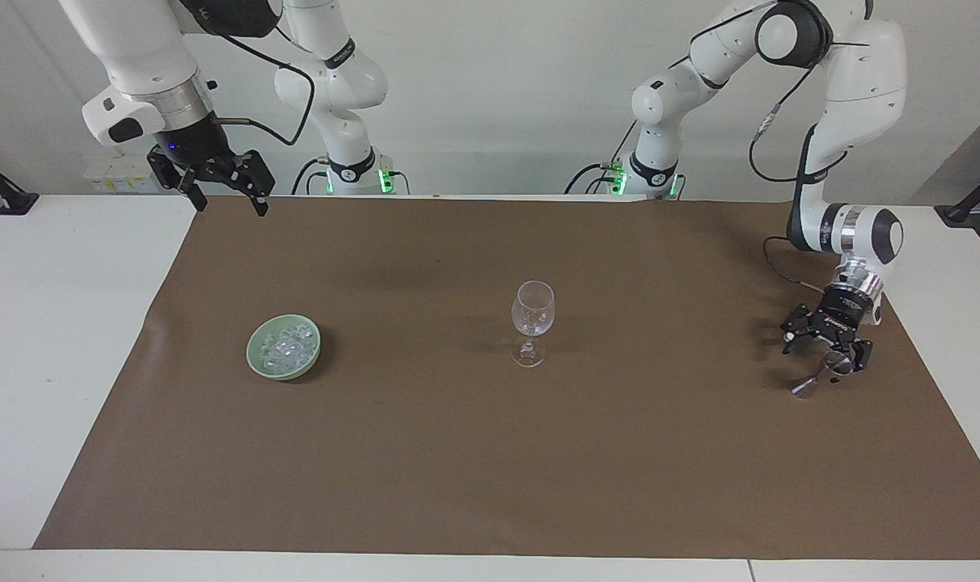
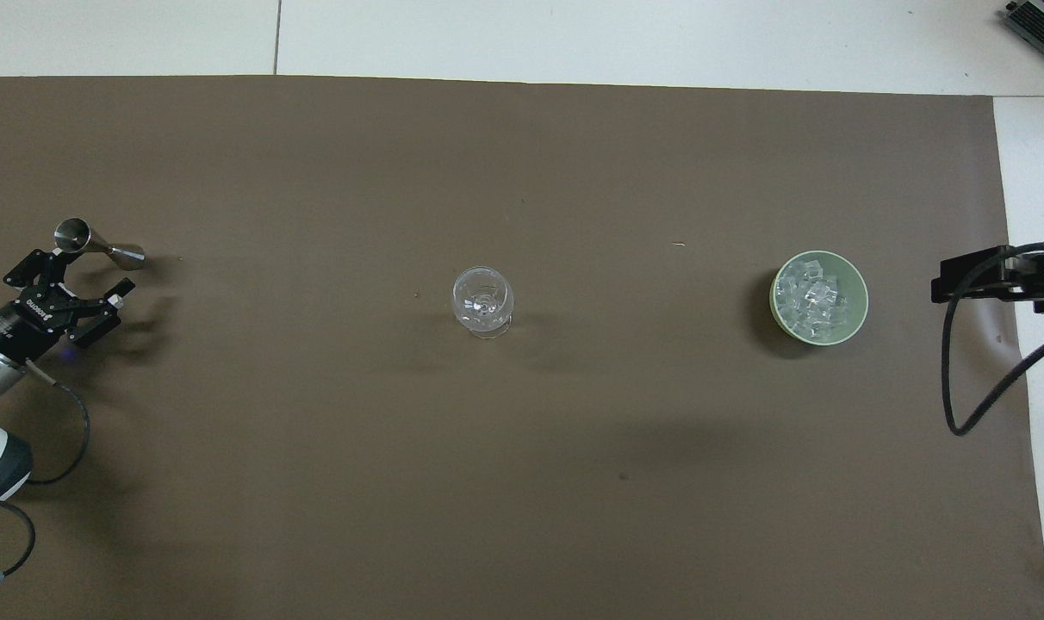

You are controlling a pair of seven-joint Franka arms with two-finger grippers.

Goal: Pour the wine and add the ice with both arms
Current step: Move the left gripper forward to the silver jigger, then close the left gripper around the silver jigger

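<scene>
Two white jointed robot arms, each ending in a black gripper, stand at a white table laid with a brown paper sheet.

Left gripper: low over the sheet at the left arm's end of the table, tilted down, fingers spread wide apart. It holds nothing. A small steel double-cone measuring cup stands upright on the sheet just beside the fingertips; from the facing view one finger overlaps the cup, and I cannot tell whether they touch.

Right gripper: raised high above the sheet's edge at the right arm's end of the table, fingers apart, empty, touching nothing. This arm waits.

Ice: a heap of small clear glassy chunks, colourless with white glints, piled loosely in a pale green round ceramic bowl. The bowl sits on the sheet toward the right arm's end of the table, well apart from both grippers.

One clear stemmed wine glass: upright on its foot at the middle of the sheet, between the bowl and the measuring cup, well apart from each. No liquid shows in it.
</scene>
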